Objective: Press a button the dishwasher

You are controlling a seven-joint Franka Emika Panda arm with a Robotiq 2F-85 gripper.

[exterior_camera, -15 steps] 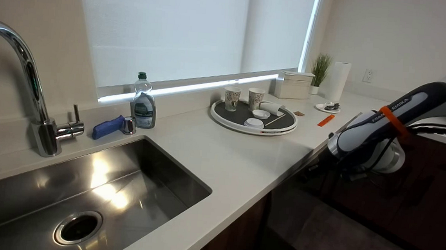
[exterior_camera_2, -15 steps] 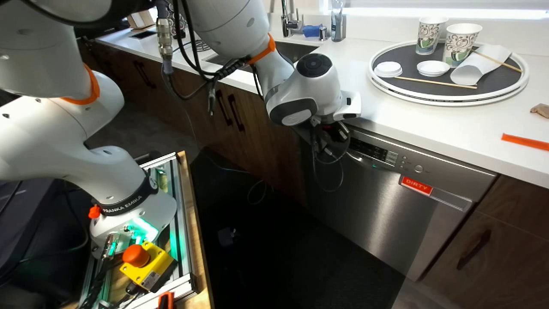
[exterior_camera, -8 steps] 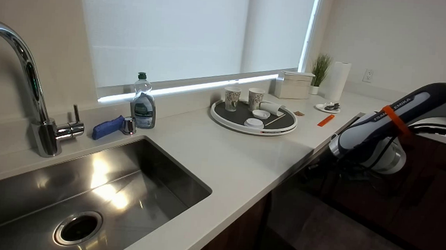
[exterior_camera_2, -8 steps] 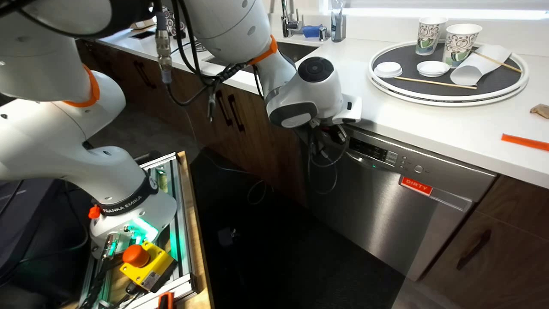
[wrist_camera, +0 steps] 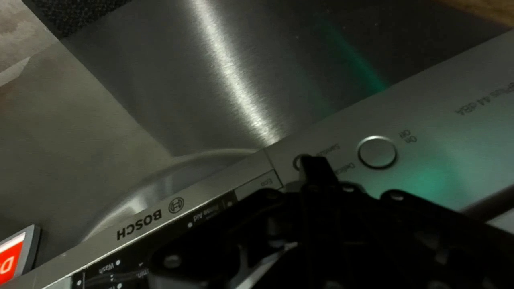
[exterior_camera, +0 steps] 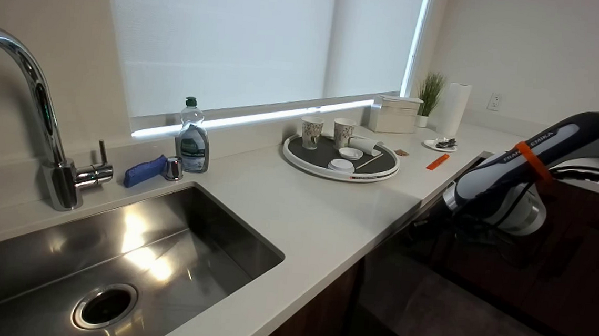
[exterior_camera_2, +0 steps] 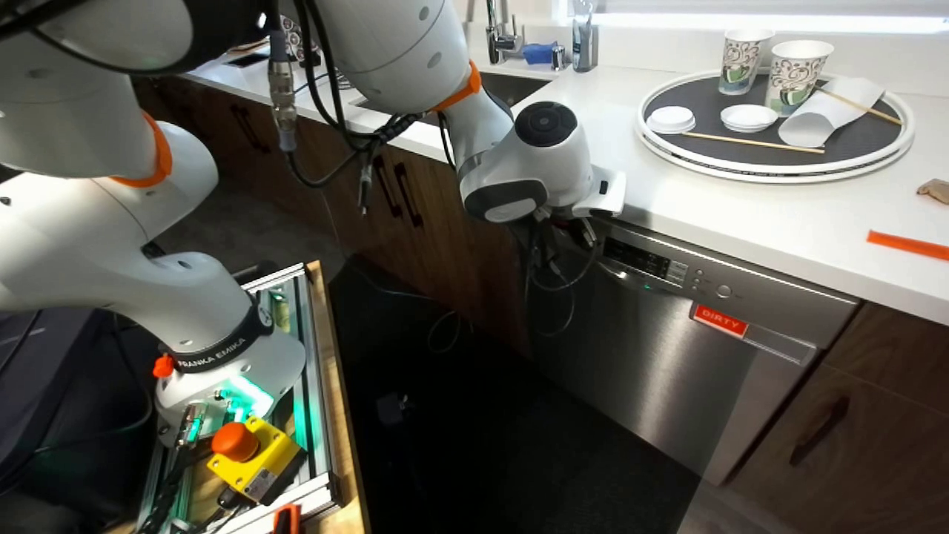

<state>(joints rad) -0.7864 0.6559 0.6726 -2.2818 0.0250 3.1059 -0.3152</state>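
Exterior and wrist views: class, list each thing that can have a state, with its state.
Bosch dishwasher: door closed
Claw: closed; contact with Bosch dishwasher unclear
Dishwasher sign: showing DIRTY
Wooden cabinets: closed
Patterned paper cups: both upright
Dish soap bottle: upright
Window shade: lowered
Faucet: flow unclear, spout cut off
Base light: lit green
Emergency-stop button: pressed or not, unclear
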